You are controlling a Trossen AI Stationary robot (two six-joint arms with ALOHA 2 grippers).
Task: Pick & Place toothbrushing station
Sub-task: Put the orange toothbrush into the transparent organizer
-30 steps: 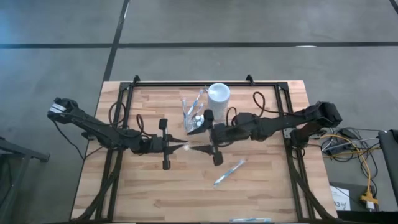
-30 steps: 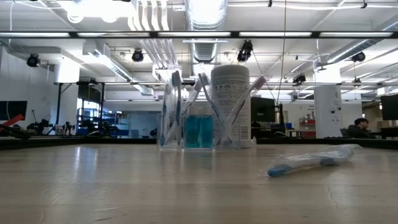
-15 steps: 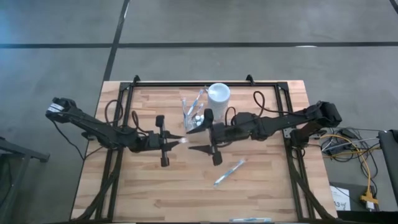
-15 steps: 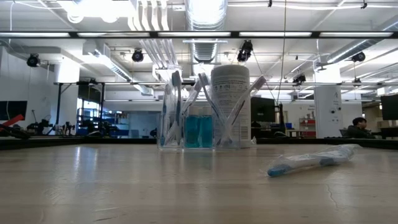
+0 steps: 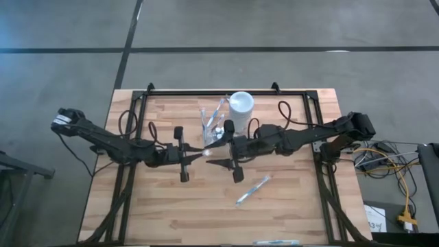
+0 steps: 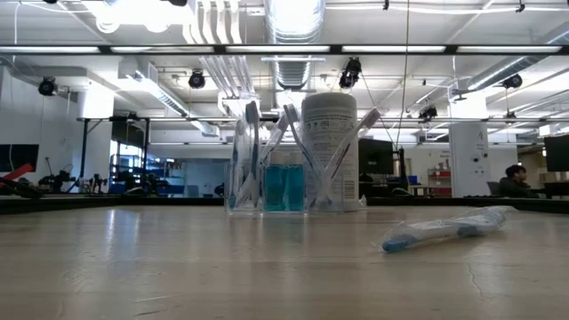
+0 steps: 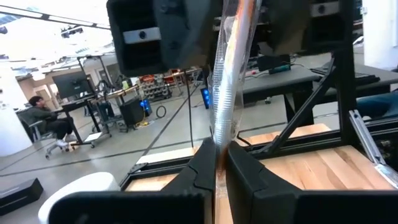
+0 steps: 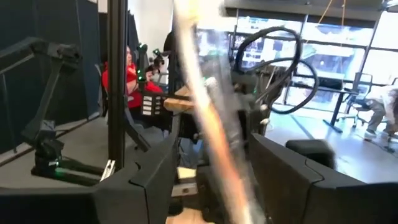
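L hand [image 7: 216, 163] clamps wrapped toothbrush [image 7: 229, 81] | R hand [image 8: 214, 180] open round it | low view: neither hand, just cup [image 6: 330, 147], jar, toothbrush on table

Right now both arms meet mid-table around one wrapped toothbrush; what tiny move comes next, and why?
Probably the right hand closes. The left hand pinches the wrapped toothbrush, which passes between the right hand's open fingers, so a handover looks due.

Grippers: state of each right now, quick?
Left gripper: shut on a wrapped toothbrush, above mid-table.
Right gripper: fingers apart around that same wrapped toothbrush; cannot tell if it grips.
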